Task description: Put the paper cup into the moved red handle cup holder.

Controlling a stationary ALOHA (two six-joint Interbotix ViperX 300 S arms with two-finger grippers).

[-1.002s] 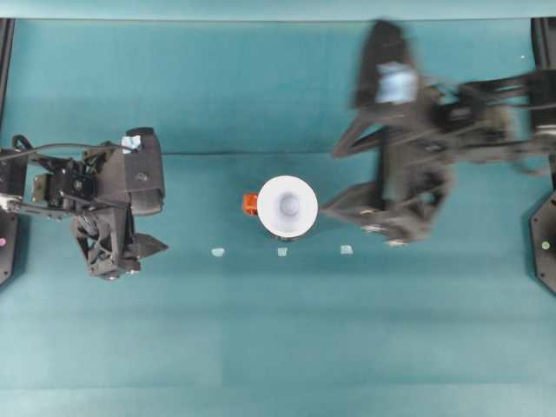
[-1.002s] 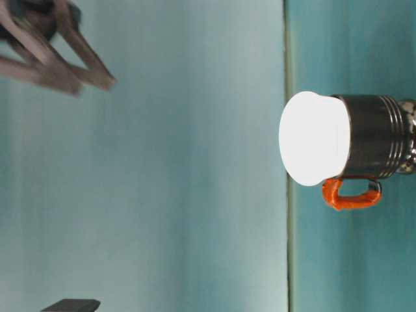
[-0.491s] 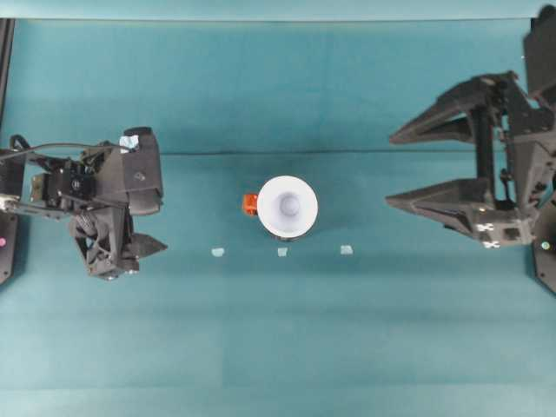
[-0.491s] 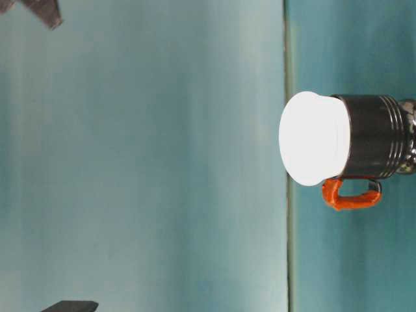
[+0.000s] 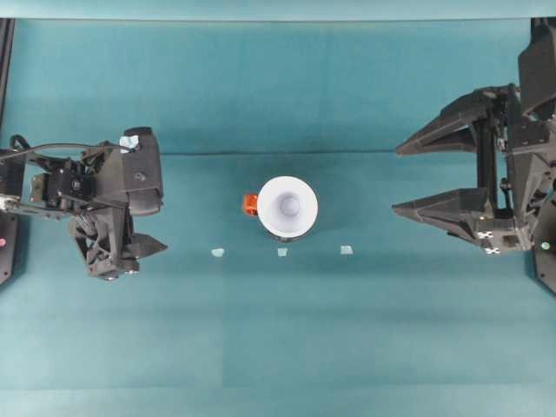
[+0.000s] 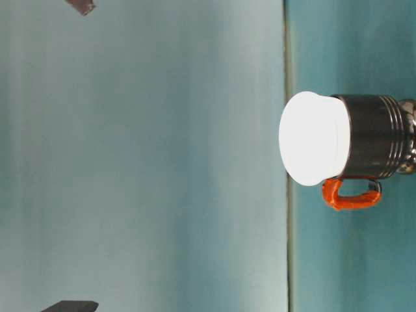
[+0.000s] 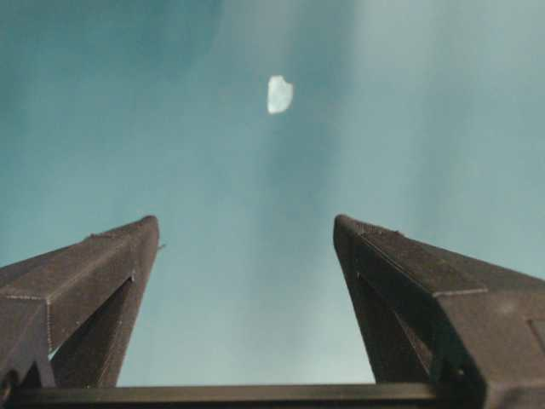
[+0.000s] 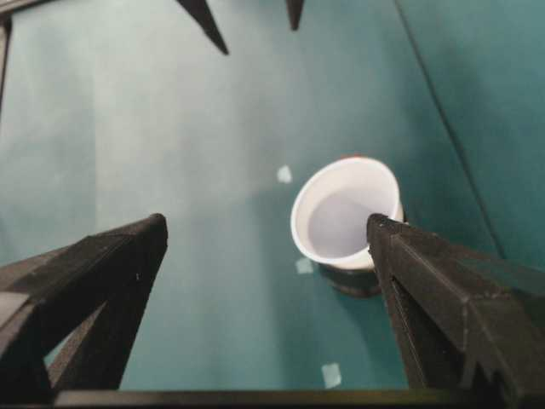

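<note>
Teal cloth covers the whole table [image 5: 278,347], and dead centre on it sits one paper cup [image 5: 287,206], white and upright, seated inside one red handle cup holder [image 5: 253,205]. From overhead, the cup's wide rim hides nearly all of the black holder, with just the red-orange tab peeking out on the side toward the left arm. From table level the paper cup [image 6: 314,138] rises well above the ribbed black holder [image 6: 374,136], and the handle loop hangs off the holder's side. Count three small pale tape marks on the cloth: one [image 5: 217,253], a second [image 5: 281,252] just in front of the cup, and a third [image 5: 347,250]. Nothing lies between either arm and the cup. Two grippers flank it, both well apart from it. Left gripper [image 5: 143,250] hangs over bare cloth, its fingers [image 7: 94,273] spread apart, holding nothing, a tape mark ahead of them. Right gripper [image 5: 398,177] points toward the cup, its jaws gaping wide and empty; through them the wrist camera sees the paper cup [image 8: 345,214] standing in its holder.
</note>
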